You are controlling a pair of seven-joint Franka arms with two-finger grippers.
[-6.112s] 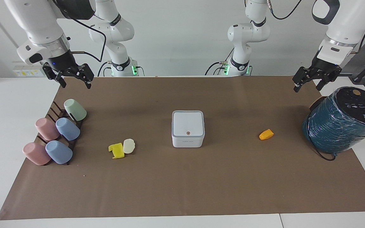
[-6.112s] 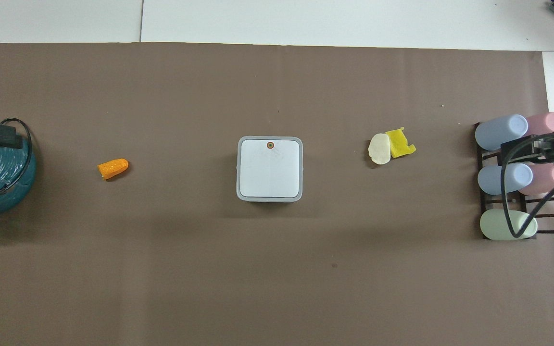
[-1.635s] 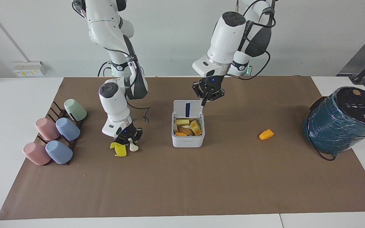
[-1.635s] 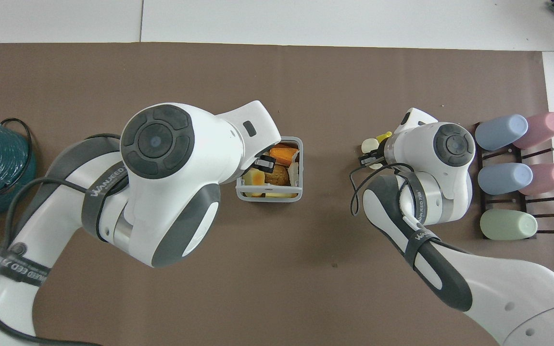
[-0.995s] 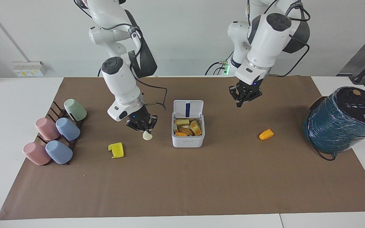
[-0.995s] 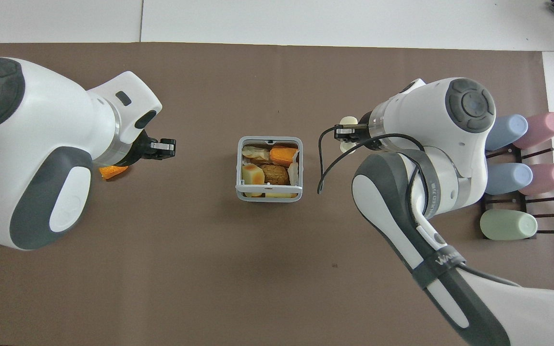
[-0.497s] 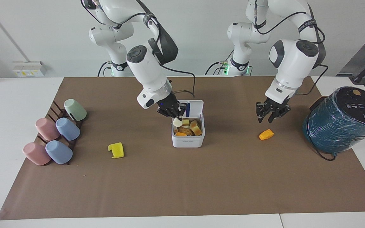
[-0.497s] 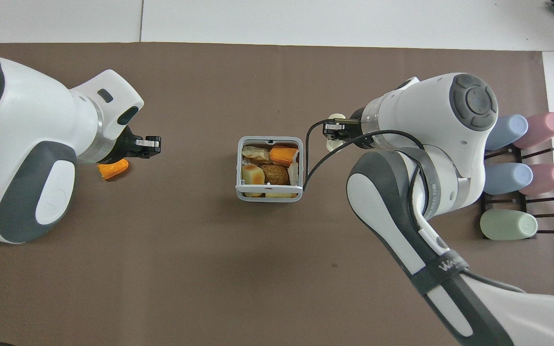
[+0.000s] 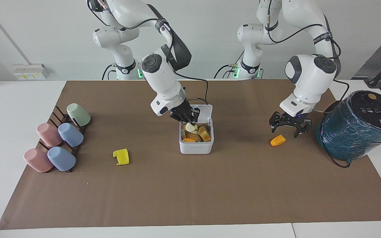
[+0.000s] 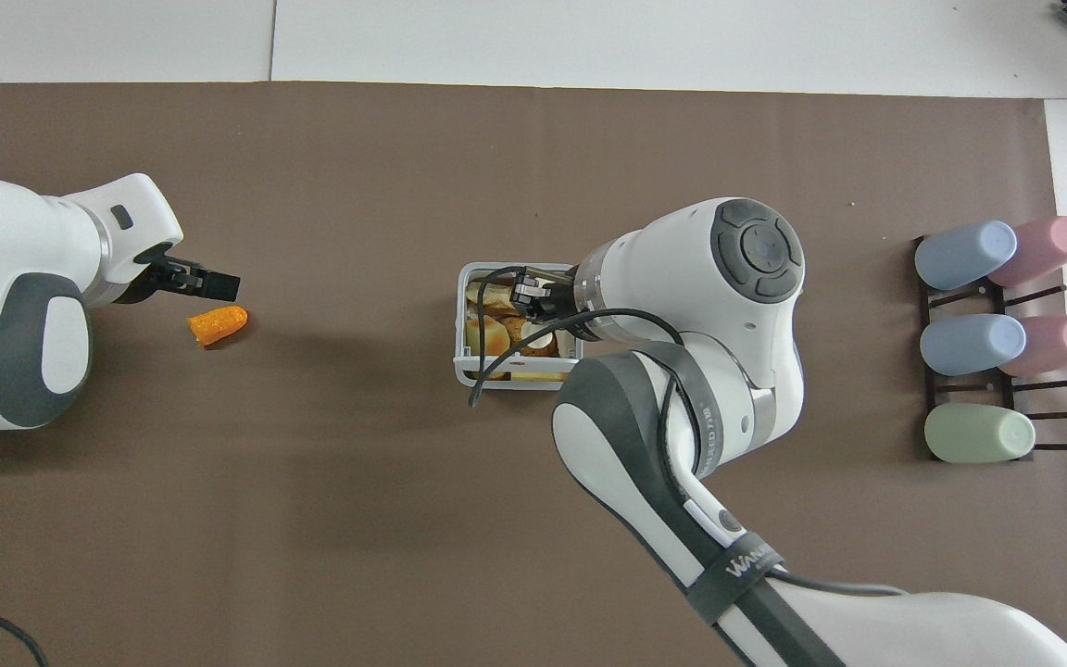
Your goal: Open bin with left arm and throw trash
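since half a second back the right pincer has swung from the bin's edge to right over the open bin, and the left pincer has dropped lower toward the orange lump.

the cream piece sits right at the right pincer's tips, just above the pile of scraps already in the bin. can't honestly tell if the fingers are pinching it or have just let go. the lid is propped up on the robots' side, so the opening part looks done.

the left pincer is spread wide, hovering just over the orange lump and a bit toward the teal wrapped cylinder, not touching it.

handling guess: all three scraps look tiny and light, probably foam or soft plastic, so they'd squash a little and not need much force. the orange lump is tapered and rounded, so i'd pinch it across the short width near the middle, or it may roll or squirt out. the yellow folded piece lies flat on the table between the bin and the rack of pastel cups; it's thin, so i'd come straight down and grab it across the fold.
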